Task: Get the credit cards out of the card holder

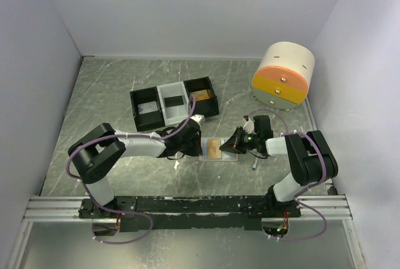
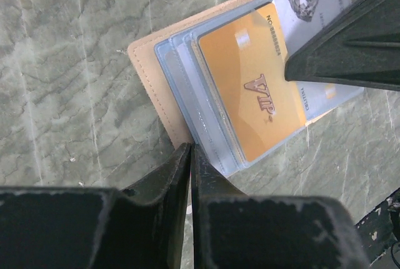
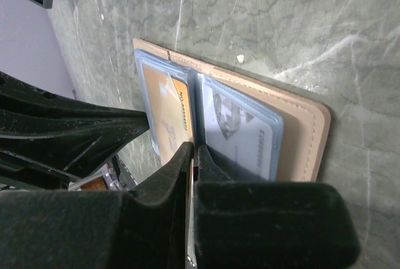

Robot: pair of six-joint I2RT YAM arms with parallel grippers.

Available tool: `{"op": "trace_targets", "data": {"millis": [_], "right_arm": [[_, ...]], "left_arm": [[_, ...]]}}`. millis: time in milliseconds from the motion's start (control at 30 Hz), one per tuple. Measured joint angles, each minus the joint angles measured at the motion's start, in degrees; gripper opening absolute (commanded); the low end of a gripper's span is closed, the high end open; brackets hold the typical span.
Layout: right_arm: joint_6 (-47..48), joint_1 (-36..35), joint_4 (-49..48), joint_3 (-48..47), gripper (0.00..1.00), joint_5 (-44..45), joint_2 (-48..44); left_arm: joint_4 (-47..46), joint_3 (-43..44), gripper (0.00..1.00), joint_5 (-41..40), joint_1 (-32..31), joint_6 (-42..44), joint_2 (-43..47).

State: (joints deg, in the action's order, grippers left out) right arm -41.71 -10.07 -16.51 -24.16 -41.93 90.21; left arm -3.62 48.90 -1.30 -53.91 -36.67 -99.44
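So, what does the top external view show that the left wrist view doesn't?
Only top external: the three-compartment tray and the round orange-and-yellow container. Only left wrist: the VIP lettering on the gold card, the clear sleeves, and the left claw closed at the card holder's edge. Both: the card holder lying open on the table, with the right claw over it.

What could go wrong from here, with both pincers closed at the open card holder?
1. The right pincer pinches only a sliver of the gold card near the fold, so it could slip off when pulled.
2. It may also have caught the clear sleeve, dragging the card holder along.
3. The left pincer grips just the card holder's corner edge, a weak anchor if the card holder lifts.
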Motion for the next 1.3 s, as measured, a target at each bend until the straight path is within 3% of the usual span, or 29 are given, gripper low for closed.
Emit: {"op": "trace_targets", "data": {"millis": [200,567,667,933,1300], "right_arm": [[2.4,0.3,1.8,-0.1,0.00,-0.8,0.2],[7.4,0.2,10.6,-2.0,0.00,5.4,-4.7],[7.7,0.3,10.6,-2.0,0.07,5.3,-5.0],[4.1,0.5,3.0,0.8,0.25,0.3,-3.5],[1.5,0.5,-0.4,1.5,0.28,-1.2,-2.5]], "left_arm": [[0.0,0.0,0.18,0.0,0.0,-0.2,-0.1],[-0.1,0.1,0.17,-0.1,0.0,-0.2,-0.2],[-0.1,0.1,0.21,-0.1,0.0,-0.2,-0.2],[1.4,0.1,0.45,0.0,-0.1,0.3,1.4],[-1.5,6.2,0.42,4.2,0.0,1.0,0.1]]}}
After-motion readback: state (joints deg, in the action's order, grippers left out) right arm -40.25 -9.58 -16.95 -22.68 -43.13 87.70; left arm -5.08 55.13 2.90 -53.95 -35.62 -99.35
